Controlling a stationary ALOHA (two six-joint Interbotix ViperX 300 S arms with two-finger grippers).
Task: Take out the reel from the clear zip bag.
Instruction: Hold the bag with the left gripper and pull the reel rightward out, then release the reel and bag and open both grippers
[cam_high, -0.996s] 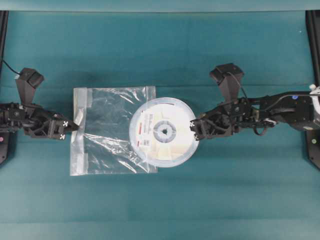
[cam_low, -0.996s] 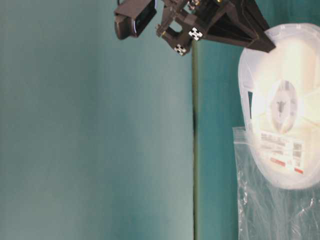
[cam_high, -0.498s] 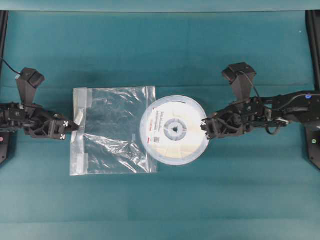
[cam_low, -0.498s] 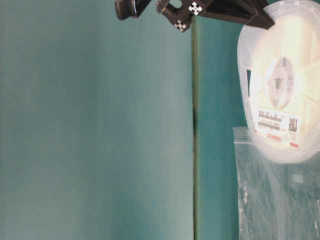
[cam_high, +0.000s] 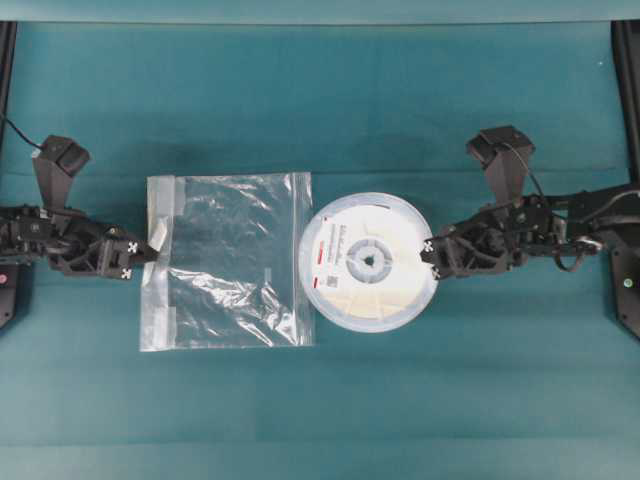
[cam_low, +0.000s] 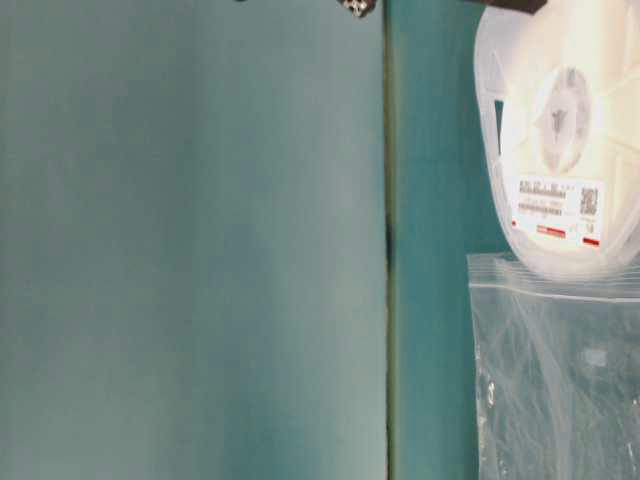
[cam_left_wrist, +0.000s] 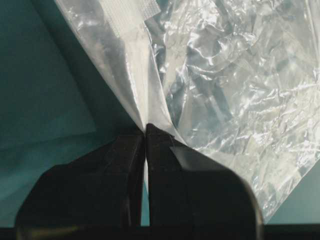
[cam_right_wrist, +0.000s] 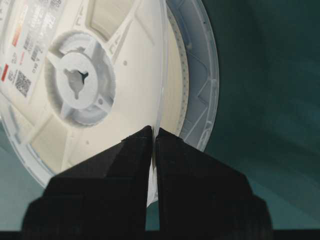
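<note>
One flat white reel (cam_high: 368, 262) with grey hub, red-striped label.

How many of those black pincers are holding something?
2. The left pincer pinches the bag's left edge; the right pincer grips the reel's right rim, beside the bag.

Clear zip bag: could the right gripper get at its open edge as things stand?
Probably not yet: the right gripper is shut on the reel, which sits between it and the clear zip bag. The left gripper pinches the far edge.
</note>
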